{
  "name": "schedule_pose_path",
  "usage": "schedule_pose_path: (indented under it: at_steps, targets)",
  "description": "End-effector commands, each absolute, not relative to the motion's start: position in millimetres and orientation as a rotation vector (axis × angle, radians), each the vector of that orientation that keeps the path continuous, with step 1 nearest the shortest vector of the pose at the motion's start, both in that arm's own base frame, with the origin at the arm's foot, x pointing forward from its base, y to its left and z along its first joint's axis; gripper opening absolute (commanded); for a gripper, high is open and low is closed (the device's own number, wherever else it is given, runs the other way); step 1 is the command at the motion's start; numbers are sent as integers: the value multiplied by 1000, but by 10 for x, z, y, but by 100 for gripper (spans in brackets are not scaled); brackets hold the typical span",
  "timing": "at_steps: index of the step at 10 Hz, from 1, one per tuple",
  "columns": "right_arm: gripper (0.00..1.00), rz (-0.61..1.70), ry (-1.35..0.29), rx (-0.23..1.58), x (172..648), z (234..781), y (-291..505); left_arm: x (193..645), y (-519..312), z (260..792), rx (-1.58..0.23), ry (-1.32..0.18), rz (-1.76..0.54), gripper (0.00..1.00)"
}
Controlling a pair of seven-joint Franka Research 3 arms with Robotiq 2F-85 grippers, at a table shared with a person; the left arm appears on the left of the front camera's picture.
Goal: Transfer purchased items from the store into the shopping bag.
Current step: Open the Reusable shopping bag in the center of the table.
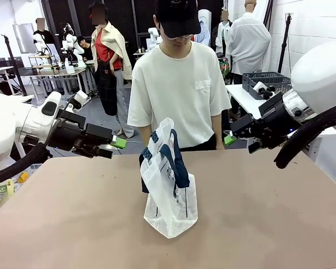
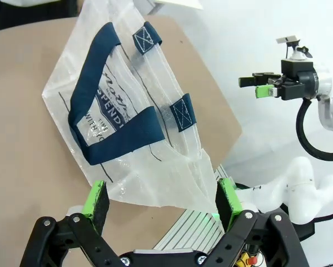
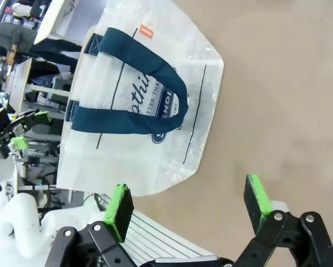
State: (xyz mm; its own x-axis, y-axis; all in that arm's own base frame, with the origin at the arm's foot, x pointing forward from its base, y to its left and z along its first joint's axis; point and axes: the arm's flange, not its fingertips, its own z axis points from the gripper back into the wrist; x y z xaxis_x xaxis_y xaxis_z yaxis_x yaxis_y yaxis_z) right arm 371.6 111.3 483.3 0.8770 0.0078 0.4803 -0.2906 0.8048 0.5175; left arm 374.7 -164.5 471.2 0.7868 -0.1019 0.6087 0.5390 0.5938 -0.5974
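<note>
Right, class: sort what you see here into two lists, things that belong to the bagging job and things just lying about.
Belongs to the job:
shopping bag, on the brown table
left tool and right tool, both open, empty

Just lying about:
grey mesh basket on the white side table

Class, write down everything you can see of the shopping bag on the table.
The shopping bag is thin, translucent white plastic, crinkled, with dark navy handles stitched on with crossed squares and dark print on its side. It stands upright near the middle of the brown table, handles drooping over its front, base resting on the tabletop.
</note>
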Motion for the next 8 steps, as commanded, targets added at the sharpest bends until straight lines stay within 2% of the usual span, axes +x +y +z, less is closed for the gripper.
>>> schedule_pose_path:
  at_steps: [1,3,6,8]
  targets:
    - [100,174,-490,624,3765,4814,1140,3713,-1581,4707,-857,-559,-406,100]
    - [100,189,-461,612,3741,4877,1318,3890,-1814,4728,-860,-564,-411,100]
    - [100,261,-404,558,3828,5028,1848,4403,-2615,4968,-815,-482,-519,100]
    - [100,298,-341,532,3836,5043,2256,4638,-3102,4995,-703,-509,-544,100]
